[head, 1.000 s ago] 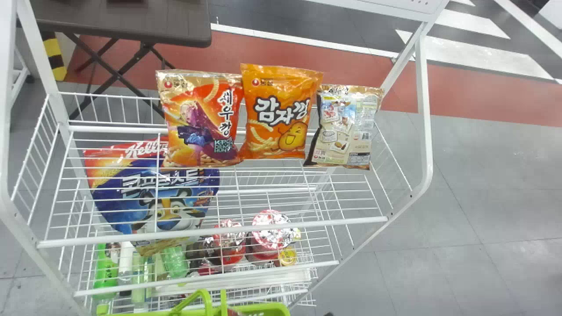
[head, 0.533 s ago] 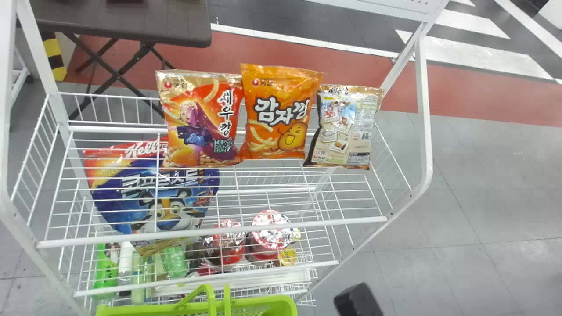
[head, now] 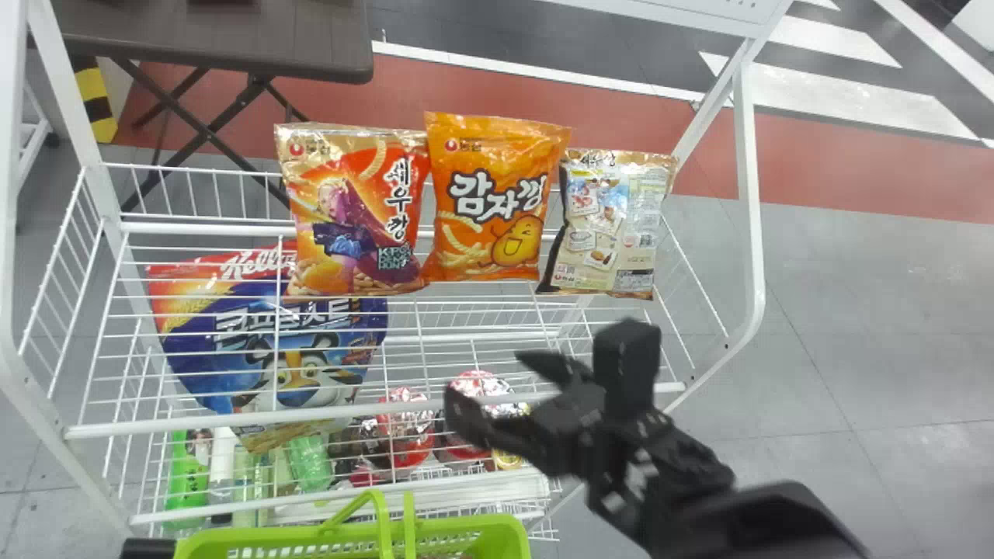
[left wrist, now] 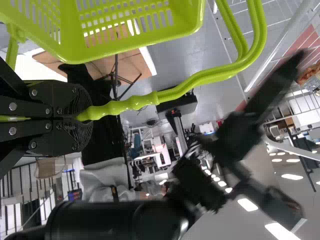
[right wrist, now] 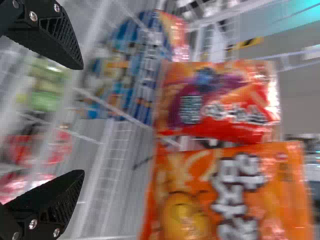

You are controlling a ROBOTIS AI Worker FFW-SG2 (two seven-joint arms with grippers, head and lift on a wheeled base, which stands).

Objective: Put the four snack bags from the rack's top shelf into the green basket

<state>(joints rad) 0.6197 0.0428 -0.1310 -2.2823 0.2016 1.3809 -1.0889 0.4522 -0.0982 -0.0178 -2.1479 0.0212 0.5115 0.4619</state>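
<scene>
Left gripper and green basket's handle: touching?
Touching. The left wrist view shows the left gripper closed around the handle, one finger against each side.

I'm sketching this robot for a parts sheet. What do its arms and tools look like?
The right arm is black with a smooth, rounded housing. The right tool has black, tapering fingers with ribbed inner faces and silver screws. The left tool is black too, with similar silver screws.

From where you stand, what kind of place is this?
Probably a mock shop in a workspace: snack bags on a wire rack, a shopping basket, and a folding table behind.
</scene>
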